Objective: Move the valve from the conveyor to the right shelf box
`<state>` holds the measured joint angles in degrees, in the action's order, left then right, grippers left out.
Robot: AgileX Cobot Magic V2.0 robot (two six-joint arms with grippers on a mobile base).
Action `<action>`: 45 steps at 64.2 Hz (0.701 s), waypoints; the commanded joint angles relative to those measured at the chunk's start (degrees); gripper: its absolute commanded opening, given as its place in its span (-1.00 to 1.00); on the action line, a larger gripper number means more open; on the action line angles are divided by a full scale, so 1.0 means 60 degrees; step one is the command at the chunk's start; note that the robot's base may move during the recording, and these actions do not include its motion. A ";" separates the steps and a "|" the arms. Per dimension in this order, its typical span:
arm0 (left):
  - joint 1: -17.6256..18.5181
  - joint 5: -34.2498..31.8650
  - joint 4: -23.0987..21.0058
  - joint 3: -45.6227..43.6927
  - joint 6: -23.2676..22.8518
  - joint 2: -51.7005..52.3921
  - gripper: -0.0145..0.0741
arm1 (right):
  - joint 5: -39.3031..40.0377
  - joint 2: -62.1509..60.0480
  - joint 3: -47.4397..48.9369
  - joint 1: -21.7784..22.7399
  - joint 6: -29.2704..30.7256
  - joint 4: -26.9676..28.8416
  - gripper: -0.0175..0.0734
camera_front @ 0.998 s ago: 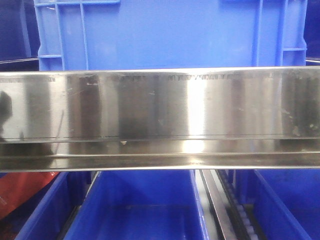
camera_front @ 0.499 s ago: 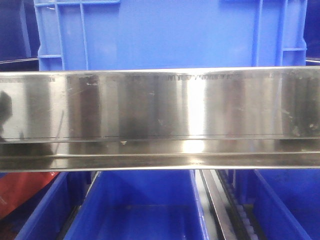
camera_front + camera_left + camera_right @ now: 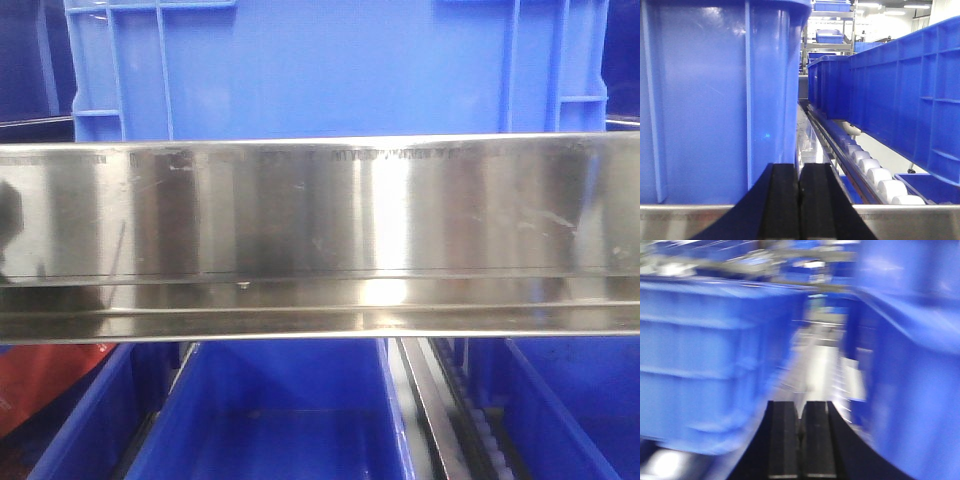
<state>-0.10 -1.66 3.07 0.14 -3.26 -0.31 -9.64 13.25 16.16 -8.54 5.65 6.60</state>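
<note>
The right shelf shows in the front view as a wide, scratched steel rail point(image 3: 320, 210) across the middle. A blue box point(image 3: 330, 70) stands above it and another blue box point(image 3: 280, 410) sits below. The valve and the conveyor are out of view. My left gripper point(image 3: 800, 167) is shut with nothing between its black pads, pointing along the gap beside a tall blue box point(image 3: 715, 100). The right wrist view is motion-blurred; my right gripper point(image 3: 801, 407) is shut and empty, between a blue box point(image 3: 705, 355) on its left and another blue box point(image 3: 910, 355) on its right.
A white roller track point(image 3: 875, 175) runs away to the right of the left gripper, under a row of blue boxes point(image 3: 900, 85). A steel rail point(image 3: 920, 220) crosses the bottom of that view. Something red point(image 3: 40, 385) lies at the lower left below the shelf rail.
The front view has slid slightly: the upper blue box and the marks on the rail sit a little further left than before.
</note>
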 commanded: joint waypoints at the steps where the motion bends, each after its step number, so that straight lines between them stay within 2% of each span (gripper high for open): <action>1: -0.0042 -0.0142 -0.0064 -0.0023 -0.0066 0.0051 -0.92 | 0.0461 -0.0720 -0.0733 0.0686 -0.0330 0.0052 -0.97; 10: -0.0042 -0.0142 -0.0064 -0.0023 -0.0066 0.0051 -0.92 | 0.0709 -0.1562 -0.1814 0.1161 -0.0356 0.0052 -0.97; 22: -0.0042 -0.0142 -0.0064 -0.0023 -0.0066 0.0051 -0.92 | 0.1011 -0.2209 -0.2693 0.1249 -0.0356 0.0052 -0.97; 26: -0.0042 -0.0142 -0.0064 -0.0023 -0.0066 0.0051 -0.92 | 0.1422 -0.2209 -0.2693 0.1249 -0.0356 0.0052 -0.97; 45: -0.0042 -0.0142 -0.0064 -0.0023 -0.0066 0.0051 -0.92 | 0.1237 -0.2209 -0.2693 0.1249 -0.0356 -0.0008 -0.97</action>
<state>-0.10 -1.66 3.07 0.14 -3.26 -0.31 -3.69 0.22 0.11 -1.37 3.60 6.82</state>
